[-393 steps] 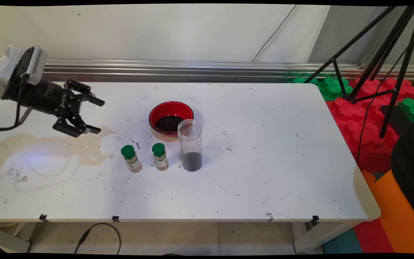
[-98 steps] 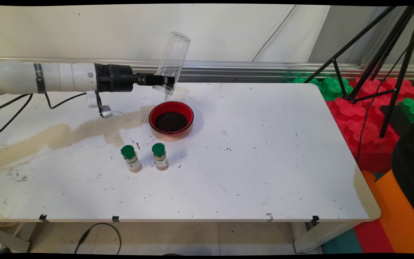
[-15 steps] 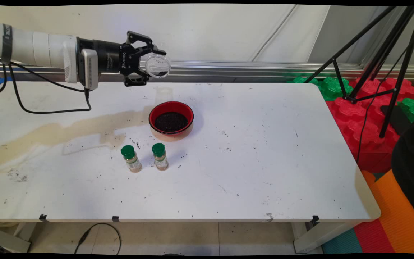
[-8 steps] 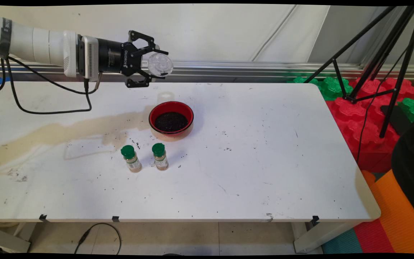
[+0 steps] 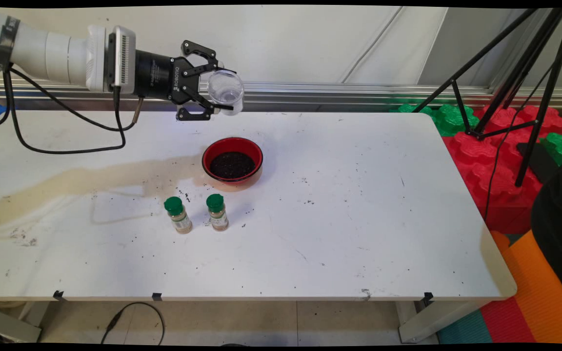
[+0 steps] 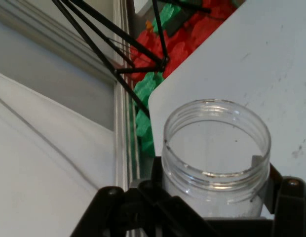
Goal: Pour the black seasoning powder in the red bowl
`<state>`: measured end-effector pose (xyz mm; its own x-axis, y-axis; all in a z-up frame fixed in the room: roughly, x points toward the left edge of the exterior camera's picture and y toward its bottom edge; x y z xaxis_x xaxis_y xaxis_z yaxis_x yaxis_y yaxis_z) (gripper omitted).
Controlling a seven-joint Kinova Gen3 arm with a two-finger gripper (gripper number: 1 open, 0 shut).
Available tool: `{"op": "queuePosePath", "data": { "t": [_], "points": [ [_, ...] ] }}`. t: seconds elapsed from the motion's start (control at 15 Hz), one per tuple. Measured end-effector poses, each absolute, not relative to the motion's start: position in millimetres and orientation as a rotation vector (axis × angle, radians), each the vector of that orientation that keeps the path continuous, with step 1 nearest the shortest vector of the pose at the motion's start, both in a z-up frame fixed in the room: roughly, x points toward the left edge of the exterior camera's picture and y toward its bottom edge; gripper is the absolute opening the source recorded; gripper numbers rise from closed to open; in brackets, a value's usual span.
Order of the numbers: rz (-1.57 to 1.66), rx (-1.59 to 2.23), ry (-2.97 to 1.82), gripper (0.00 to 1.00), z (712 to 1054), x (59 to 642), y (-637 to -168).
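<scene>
Your tool (image 5: 212, 100) was closed on the clear jar (image 5: 226, 90), high in the air over the far side of the desk (image 5: 359, 219). The jar looked empty. It sat tipped, with its open mouth partly toward the main camera. The red bowl (image 5: 232, 163) of dark grains was on the desk below it, at about 6 o'clock from the jar. Two small bottles with green caps (image 5: 173, 204) stood side by side at about 7 o'clock from the bowl.

To do this part well, you would keep the grip firm and turn the jar slowly, so it does not slip. You would also keep it clear of the bowl and the bottles.

The main view showed you the bowl, the bottles, the dark specks and your arm's tan shadow (image 5: 90, 178) on the desk. The hand view showed some of the specks too. It showed you the jar's threaded rim (image 6: 217, 129) up close, with nothing inside, the black tool parts hugging the jar, and the desk's far corner (image 6: 158, 101) by the red and green blocks (image 6: 158, 91).
</scene>
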<state>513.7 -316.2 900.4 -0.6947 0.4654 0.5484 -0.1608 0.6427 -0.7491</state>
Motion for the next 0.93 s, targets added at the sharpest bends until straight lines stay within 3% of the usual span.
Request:
{"op": "queuePosePath", "data": {
  "t": [0.93],
  "points": [
    [0.647,0.112,-1.976,0.0,899.9,487.0,-313.0]
  ]
}}
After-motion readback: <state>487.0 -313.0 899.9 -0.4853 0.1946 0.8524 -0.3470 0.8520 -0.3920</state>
